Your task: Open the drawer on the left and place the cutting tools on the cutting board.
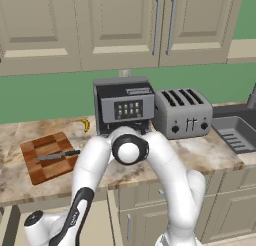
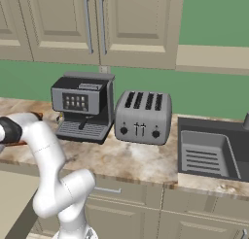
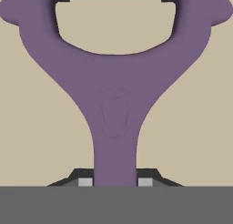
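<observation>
The purple cutting tool [image 3: 114, 95], with a slim handle and a forked head holding a grey blade, lies over the beige floor of the open drawer [image 3: 32, 127]. My gripper [image 3: 115, 182] is shut on its handle, with a dark fingertip [image 3: 85, 182] pressed on each side. In the left base view my arm reaches down into the open drawer [image 1: 97, 225] at the lower left. The checkered wooden cutting board [image 1: 47, 159] lies on the counter at the left, and a knife [image 1: 57, 156] with a dark handle rests on it.
A coffee machine [image 1: 124, 106] and a toaster [image 1: 182, 111] stand at the back of the marble counter, with a banana [image 1: 86, 124] to their left. A sink [image 1: 235, 132] is at the right. Wall cabinets hang above.
</observation>
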{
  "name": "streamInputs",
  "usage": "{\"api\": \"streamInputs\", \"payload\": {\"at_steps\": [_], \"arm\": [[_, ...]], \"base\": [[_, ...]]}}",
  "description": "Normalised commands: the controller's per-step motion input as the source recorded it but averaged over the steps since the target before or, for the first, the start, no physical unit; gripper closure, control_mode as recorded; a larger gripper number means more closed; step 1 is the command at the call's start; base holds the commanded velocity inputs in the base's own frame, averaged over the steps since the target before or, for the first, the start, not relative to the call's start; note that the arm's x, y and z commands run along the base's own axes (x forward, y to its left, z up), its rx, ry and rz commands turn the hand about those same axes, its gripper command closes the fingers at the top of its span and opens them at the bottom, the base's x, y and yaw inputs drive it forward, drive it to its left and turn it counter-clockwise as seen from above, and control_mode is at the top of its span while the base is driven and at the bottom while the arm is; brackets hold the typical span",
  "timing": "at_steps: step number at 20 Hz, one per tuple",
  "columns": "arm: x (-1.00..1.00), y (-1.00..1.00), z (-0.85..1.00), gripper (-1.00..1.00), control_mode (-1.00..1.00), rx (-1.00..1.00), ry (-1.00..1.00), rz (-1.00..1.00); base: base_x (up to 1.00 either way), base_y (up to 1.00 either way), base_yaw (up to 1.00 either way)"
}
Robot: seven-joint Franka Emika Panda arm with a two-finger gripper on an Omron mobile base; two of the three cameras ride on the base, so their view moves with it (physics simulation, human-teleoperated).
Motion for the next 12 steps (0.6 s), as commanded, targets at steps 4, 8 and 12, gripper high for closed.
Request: {"api": "streamInputs", "payload": {"at_steps": [4,8,12], "arm": [[0.00,-0.08,0.73,1.00,-1.00,0.00,-0.02,0.00],[0.01,-0.16,0.68,1.00,-1.00,0.00,-0.03,0.01],[0.13,-0.20,0.56,1.00,-1.00,0.00,-0.05,0.04]], "base": [[0.00,0.00,0.00],[0.00,0.00,0.00],[0.00,0.00,0.00]]}}
